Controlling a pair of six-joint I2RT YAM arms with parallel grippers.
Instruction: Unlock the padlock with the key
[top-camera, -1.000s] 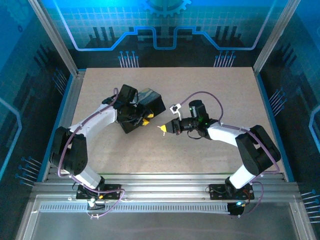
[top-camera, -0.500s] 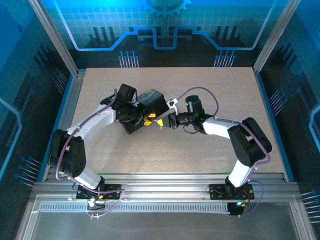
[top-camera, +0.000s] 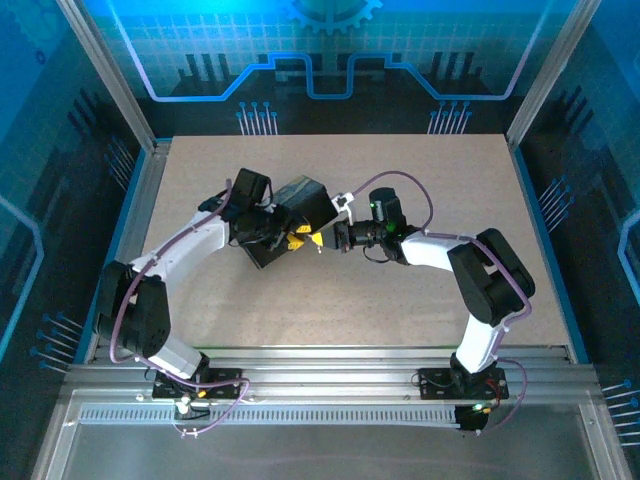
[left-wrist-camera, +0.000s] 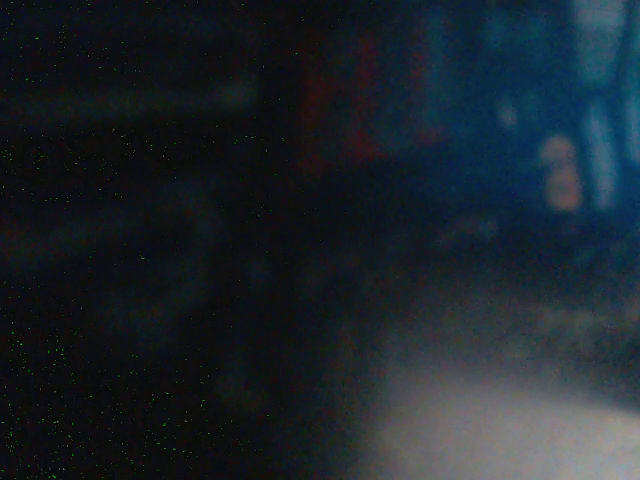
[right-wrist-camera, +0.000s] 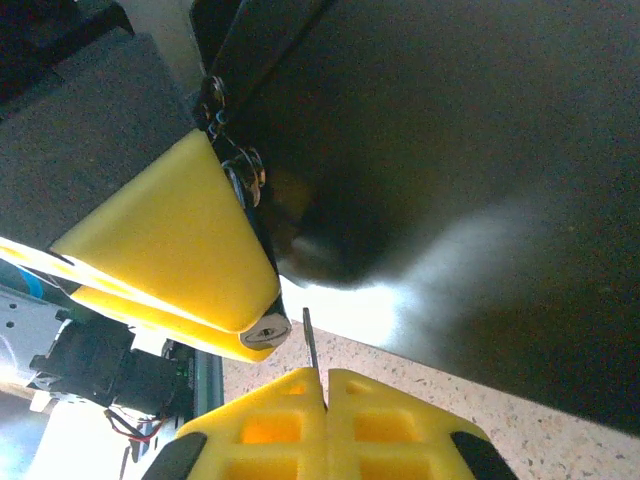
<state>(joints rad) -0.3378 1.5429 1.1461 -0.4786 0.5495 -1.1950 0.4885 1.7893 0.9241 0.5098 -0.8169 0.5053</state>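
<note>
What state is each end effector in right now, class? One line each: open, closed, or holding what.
The left end effector is closed on the padlock.
The right end effector is closed on the key.

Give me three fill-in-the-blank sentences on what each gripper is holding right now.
The right gripper is shut on the thin silvery ___.
The left gripper clamps the tiny ___ between its yellow fingers.
The blade is beside, not yet inside, the ___.
Missing words: key, padlock, keyhole.
</note>
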